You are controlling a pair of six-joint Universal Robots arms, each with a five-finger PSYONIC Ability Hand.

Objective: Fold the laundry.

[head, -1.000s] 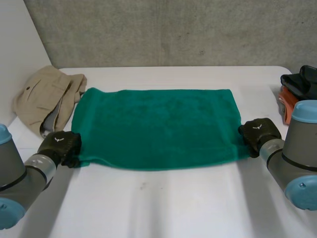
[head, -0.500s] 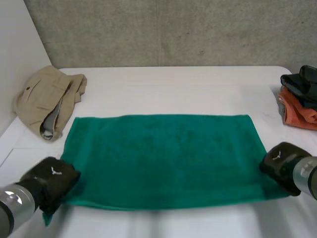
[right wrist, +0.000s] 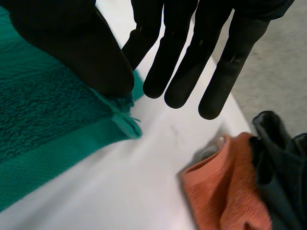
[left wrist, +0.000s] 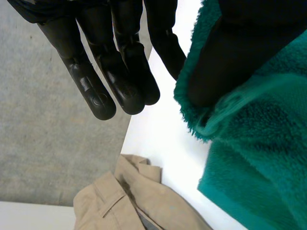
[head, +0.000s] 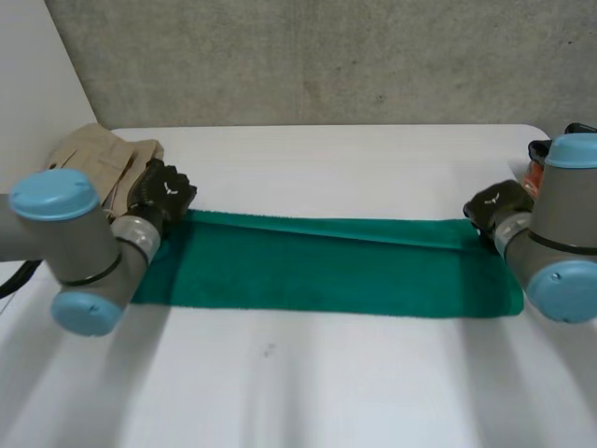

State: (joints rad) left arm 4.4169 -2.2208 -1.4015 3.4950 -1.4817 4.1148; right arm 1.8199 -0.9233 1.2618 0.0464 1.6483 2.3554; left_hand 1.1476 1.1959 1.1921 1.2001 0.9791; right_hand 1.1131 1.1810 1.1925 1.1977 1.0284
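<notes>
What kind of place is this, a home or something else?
Probably a robot test lab, not a home: a bare concrete wall, a plain white table, and robot arms working on a green towel, with beige trousers waiting beside.

1. This looks like a robot lab or test room, not a home: a bare grey concrete wall [head: 326,56] stands behind a plain white surface [head: 308,392].
2. Grey robot arms [head: 79,252] with light-blue caps reach over it.
3. Sample laundry lies at its edges: a beige garment [head: 84,159] at the far left, orange and dark clothes [right wrist: 225,191] at the right.
</notes>
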